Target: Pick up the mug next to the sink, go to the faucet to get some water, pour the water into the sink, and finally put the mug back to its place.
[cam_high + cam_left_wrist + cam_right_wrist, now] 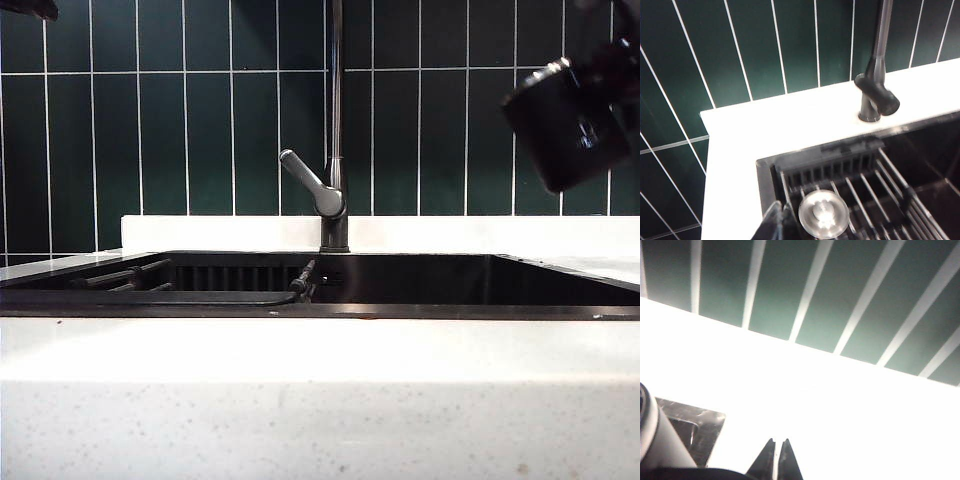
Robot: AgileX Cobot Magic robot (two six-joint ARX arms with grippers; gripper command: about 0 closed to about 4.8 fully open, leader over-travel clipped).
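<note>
The black mug (pixel 572 125) hangs tilted in the air at the upper right, silver rim toward the faucet (pixel 335 150), above the right end of the sink (pixel 450 311). My right gripper (pixel 776 456) is shut, its tips over the white counter. The mug's grey side (pixel 657 442) lies close beside it, and a dark curved part sits at the fingers' base. My left gripper (pixel 780 220) is shut and holds nothing, above the sink's corner (pixel 765 170) by the slatted rack (pixel 865 185). It shows as a dark tip (pixel 28 9) at the top left. The faucet (pixel 875 90) stands behind the basin.
A dark green tiled wall (pixel 180 130) rises behind the white stone ledge (pixel 220 232). White speckled counter (pixel 320 400) fronts the sink. A round silver drain strainer (pixel 823 215) lies on the rack. The faucet's grey lever (pixel 305 180) points left.
</note>
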